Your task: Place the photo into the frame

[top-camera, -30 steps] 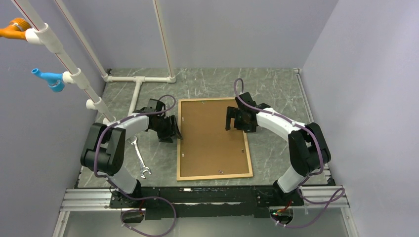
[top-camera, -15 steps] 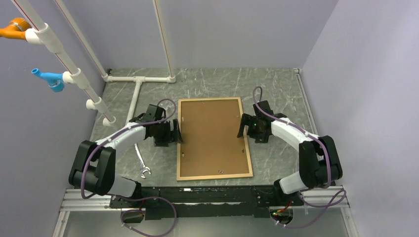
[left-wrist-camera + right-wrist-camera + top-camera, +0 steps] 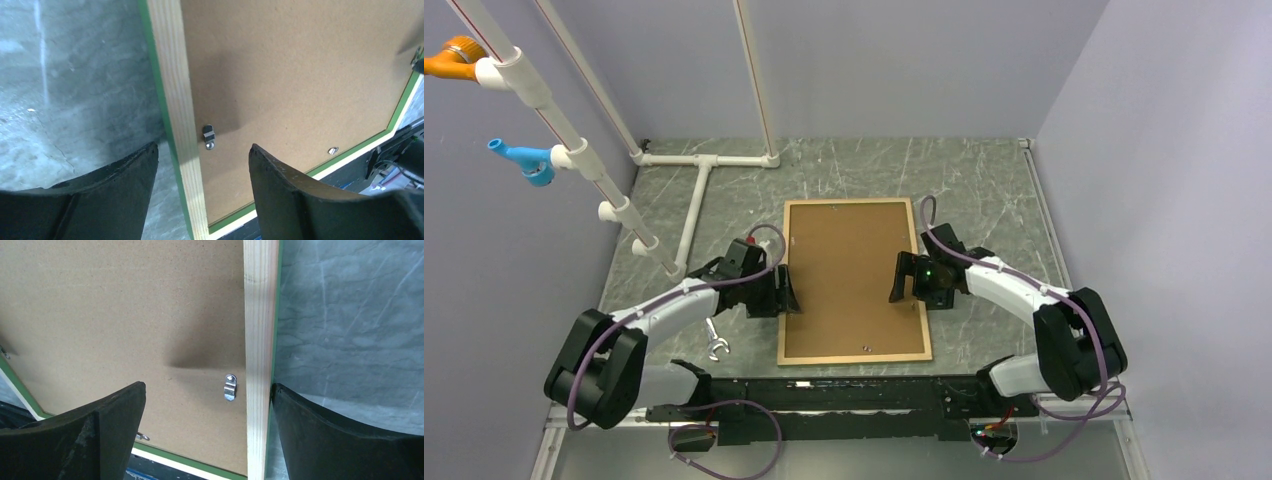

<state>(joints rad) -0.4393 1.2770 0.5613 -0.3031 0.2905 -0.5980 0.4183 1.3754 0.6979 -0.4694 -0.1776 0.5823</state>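
Note:
The frame (image 3: pixel 849 203) lies face down on the table, tan wood rail up and green at its edges. The brown backing board (image 3: pixel 849 280) fills it, held by small metal clips (image 3: pixel 208 136) (image 3: pixel 229 387). The photo is hidden. My left gripper (image 3: pixel 786 292) is open and straddles the left rail (image 3: pixel 172 75), one finger over the table and one over the board (image 3: pixel 300 75). My right gripper (image 3: pixel 904 280) is open and straddles the right rail (image 3: pixel 260 315); its outer finger (image 3: pixel 320 430) is close against the rail's green edge.
A metal wrench (image 3: pixel 712 335) lies on the table left of the frame, under the left arm. White PVC pipes (image 3: pixel 704 160) stand at the back left. The black base rail (image 3: pixel 854 395) runs just below the frame's near edge.
Both grippers have moved toward the near edge along the frame's sides. The right gripper has shifted along the right rail. The frame's near end has slid slightly left.

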